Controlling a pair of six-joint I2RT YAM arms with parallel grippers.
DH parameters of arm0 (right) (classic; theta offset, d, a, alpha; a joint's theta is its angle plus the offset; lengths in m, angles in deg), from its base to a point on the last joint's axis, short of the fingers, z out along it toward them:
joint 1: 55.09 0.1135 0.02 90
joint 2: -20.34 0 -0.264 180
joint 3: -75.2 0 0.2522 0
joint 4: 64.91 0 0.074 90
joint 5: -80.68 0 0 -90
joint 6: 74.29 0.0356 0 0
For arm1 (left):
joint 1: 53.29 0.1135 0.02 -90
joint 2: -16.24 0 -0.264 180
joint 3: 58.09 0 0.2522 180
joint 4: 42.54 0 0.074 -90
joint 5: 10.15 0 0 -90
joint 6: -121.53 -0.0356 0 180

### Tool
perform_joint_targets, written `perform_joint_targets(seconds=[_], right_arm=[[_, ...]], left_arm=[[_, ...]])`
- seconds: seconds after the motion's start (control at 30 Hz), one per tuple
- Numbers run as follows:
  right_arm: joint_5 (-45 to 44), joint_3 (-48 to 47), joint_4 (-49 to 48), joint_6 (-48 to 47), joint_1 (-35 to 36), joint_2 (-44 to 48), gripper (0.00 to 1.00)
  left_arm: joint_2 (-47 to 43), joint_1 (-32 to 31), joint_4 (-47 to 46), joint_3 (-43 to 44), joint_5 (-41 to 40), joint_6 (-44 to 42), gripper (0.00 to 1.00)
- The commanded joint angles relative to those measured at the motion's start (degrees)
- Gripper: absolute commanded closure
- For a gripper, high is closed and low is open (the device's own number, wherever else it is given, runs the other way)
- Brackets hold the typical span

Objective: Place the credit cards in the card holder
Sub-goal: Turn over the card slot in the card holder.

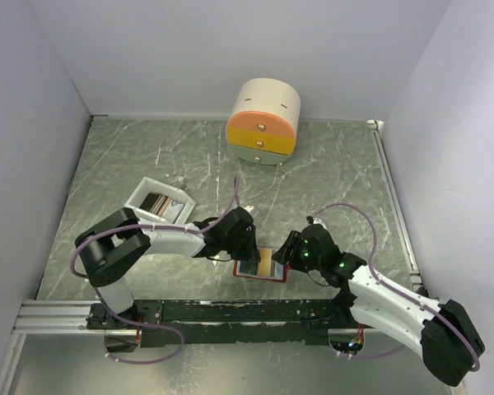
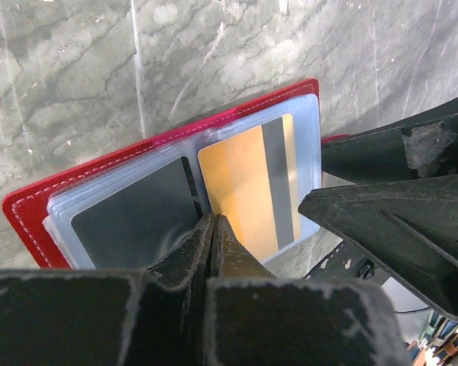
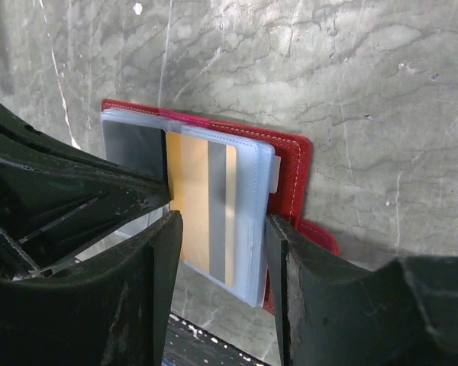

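On marble table [image 1: 329, 181], red card holder [image 3: 290, 160] lies open.

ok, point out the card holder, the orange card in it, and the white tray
card holder [image 2: 27, 219]: left wrist view, red cover at its left corner.
orange card [image 2: 240, 191]: left wrist view, middle of its face.
white tray [image 1: 137, 192]: top external view, left rim.

left arm [image 1: 160, 239]: bent, reaches to the middle | left hand [image 2: 213, 229]: fingers pressed tight together | right arm [image 1: 395, 300]: stretched to the middle | right hand [image 3: 223, 252]: fingers spread apart | 2 hands near each other
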State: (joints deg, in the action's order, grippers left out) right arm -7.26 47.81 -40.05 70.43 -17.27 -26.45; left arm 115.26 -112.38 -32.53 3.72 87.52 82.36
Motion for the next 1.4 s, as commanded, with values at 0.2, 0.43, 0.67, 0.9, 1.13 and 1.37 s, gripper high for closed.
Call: perform_joint_targets(seconds=[0.2,0.43,0.67,0.9,1.13,1.37], right_arm=[[1.23,0.88,-1.69,0.74,-0.29,2.55,0.52],[1.34,1.04,-1.64,0.74,-0.29,2.8,0.53],[-0.08,-0.65,1.29,0.01,-0.29,3.89,0.52],[-2.47,-2.09,4.8,-0.98,-0.29,3.7,0.48],[-3.39,-2.93,6.41,-1.34,-0.29,4.22,0.47],[-2.69,-3.2,5.73,-0.75,-0.28,5.0,0.47]], left_arm=[[2.25,-0.84,-3.97,1.53,2.92,0.5,0.93],[2.75,-1.03,-5.43,1.45,3.75,1.09,0.93],[2.7,-1.11,-5.35,1.41,3.32,1.03,0.93],[3.72,-1.12,-5.34,1.23,3.4,1.12,0.93],[3.62,-1.16,-4.86,1.3,2.86,0.94,0.93],[4.01,-1.12,-5.04,1.05,2.86,1.11,0.93]])
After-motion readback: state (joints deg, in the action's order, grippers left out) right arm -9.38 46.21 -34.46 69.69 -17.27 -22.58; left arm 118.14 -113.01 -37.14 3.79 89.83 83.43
